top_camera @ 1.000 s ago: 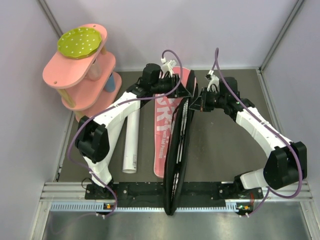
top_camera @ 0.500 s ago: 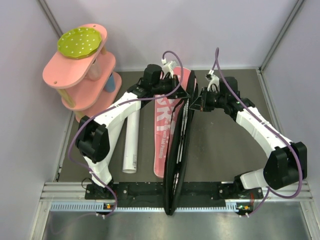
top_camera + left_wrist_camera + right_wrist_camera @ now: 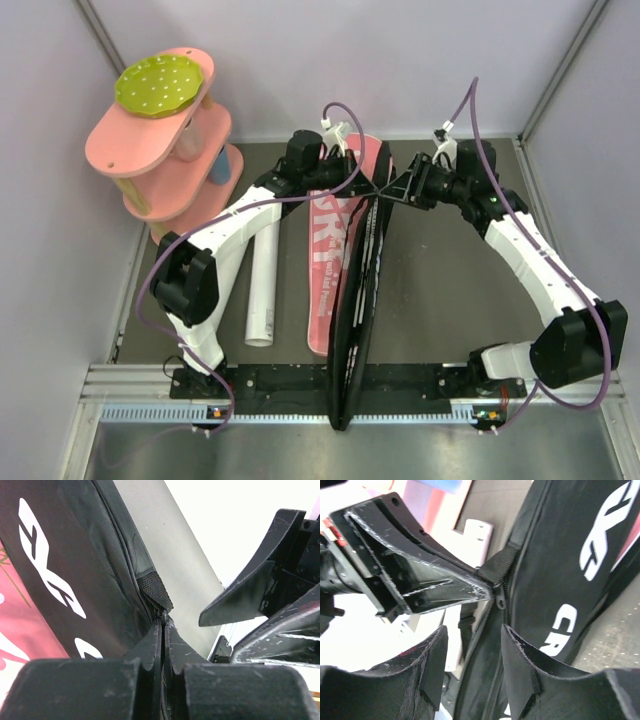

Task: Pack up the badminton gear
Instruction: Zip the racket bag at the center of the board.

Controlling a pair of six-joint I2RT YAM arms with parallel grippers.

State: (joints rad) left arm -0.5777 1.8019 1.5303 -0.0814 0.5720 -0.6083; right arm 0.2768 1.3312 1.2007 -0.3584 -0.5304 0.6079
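bag point(image 3: 352, 330): racket-shaped, its black side stands up on edge. it runs from between the two arm bases to the far middle of the table point(image 3: 450, 300). large white letters show on the black cloth.
pink side point(image 3: 325, 270): lies flat on the table against the left of the standing black side, white letters facing up.
webbing tab point(image 3: 499, 564): short black loop at the bag's far, raised end, where the zipper line stops.
zipper pull point(image 3: 499, 601): small, sits on the bag's edge just below the tab.
left gripper point(image 3: 378, 186): reaches the bag's far end from the bag's left, fingers pressed together and clamped at the zipper pull.
right gripper point(image 3: 397, 190): on the bag's right at the same far end, close to the left gripper's tips. its jaws stand apart with the bag's zipper edge between them, and whether either finger touches the cloth cannot be told.
white tube point(image 3: 262, 285): lies flat to the left of the bag, beyond the pink side and roughly parallel to it, its far part under the left arm.
pink shelf point(image 3: 150, 160): tiered, well to the bag's far left, by the wall.
green dotted disc point(image 3: 160, 82): rests on the shelf's top tier.
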